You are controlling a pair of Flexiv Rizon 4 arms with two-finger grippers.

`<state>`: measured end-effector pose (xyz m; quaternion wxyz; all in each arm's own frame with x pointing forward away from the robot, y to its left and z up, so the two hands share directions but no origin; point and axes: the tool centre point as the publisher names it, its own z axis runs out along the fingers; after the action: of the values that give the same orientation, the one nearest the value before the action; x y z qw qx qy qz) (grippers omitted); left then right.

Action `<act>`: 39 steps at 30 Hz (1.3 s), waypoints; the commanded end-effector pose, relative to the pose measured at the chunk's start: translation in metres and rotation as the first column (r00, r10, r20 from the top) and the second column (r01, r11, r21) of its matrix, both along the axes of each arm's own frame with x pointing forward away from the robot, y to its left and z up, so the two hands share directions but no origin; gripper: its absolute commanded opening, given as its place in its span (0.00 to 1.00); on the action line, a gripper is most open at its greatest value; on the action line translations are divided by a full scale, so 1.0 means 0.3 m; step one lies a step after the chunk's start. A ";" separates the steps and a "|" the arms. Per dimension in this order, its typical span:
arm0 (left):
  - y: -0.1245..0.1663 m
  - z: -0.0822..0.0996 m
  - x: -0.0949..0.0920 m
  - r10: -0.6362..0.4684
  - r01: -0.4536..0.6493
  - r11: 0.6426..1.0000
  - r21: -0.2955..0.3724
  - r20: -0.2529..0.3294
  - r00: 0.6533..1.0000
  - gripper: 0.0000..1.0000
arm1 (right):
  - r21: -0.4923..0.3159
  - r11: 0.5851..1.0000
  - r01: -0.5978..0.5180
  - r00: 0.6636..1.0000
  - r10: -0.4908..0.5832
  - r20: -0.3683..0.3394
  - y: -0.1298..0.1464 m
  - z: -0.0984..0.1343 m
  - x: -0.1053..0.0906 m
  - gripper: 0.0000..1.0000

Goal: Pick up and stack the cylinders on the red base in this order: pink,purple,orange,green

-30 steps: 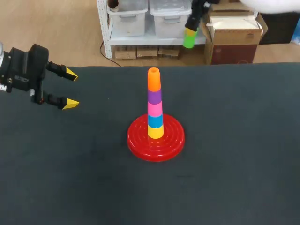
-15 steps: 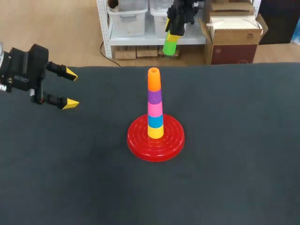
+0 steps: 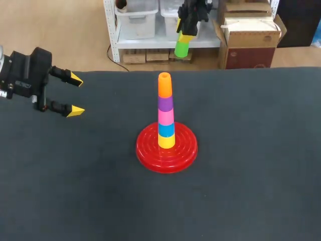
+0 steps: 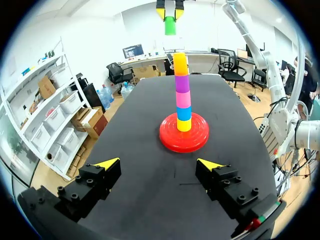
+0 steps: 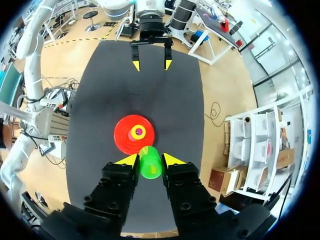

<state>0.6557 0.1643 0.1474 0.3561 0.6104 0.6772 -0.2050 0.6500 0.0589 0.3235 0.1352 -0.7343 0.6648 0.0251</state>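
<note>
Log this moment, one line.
right hand: shut on green plastic cylinder, held high | left hand: open, empty | orange cylinder: topmost over red round base

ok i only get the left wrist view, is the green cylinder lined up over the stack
Observer: Not by the right wrist view. Looking down along the right tool, the stack shows its whole top ahead of the green cylinder, not under it.
Operator: and is the grip on it ok
Observer: Both yellow tips press the green cylinder from opposite sides, so the tool is shut on it.
Operator: where does my left tool sit on the table
Observer: In the head view the left tool is open near the table's far left corner, well apart from the red base.
</note>
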 end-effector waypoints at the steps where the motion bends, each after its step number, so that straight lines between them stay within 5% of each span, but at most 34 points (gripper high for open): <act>1: 0.001 -0.002 -0.001 -0.001 0.001 1.000 0.001 0.001 1.000 1.00 | 0.025 0.999 0.020 1.000 -0.020 -0.012 -0.008 0.008 0.022 0.00; 22: 0.001 -0.002 -0.001 -0.001 0.001 1.000 0.001 0.001 1.000 1.00 | 0.044 0.997 0.059 0.998 -0.059 -0.007 -0.019 0.010 0.035 0.00; 27: 0.001 -0.002 -0.001 -0.001 0.001 1.000 0.001 0.001 1.000 1.00 | -0.002 0.998 -0.070 0.997 0.070 -0.018 0.065 0.024 0.036 0.00; 31: 0.001 -0.002 -0.001 -0.001 0.001 1.000 0.001 0.001 1.000 1.00 | -0.135 0.971 -0.195 0.978 0.182 -0.102 0.114 0.023 0.032 0.00; 39: 0.001 -0.002 -0.001 -0.001 0.001 1.000 0.001 0.001 1.000 1.00 | -0.167 0.960 -0.225 0.969 0.203 -0.143 0.125 -0.006 -0.007 0.00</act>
<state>0.6557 0.1643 0.1474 0.3561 0.6104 0.6772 -0.2050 0.6405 0.0884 0.3207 0.0610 -0.8066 0.5880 0.0050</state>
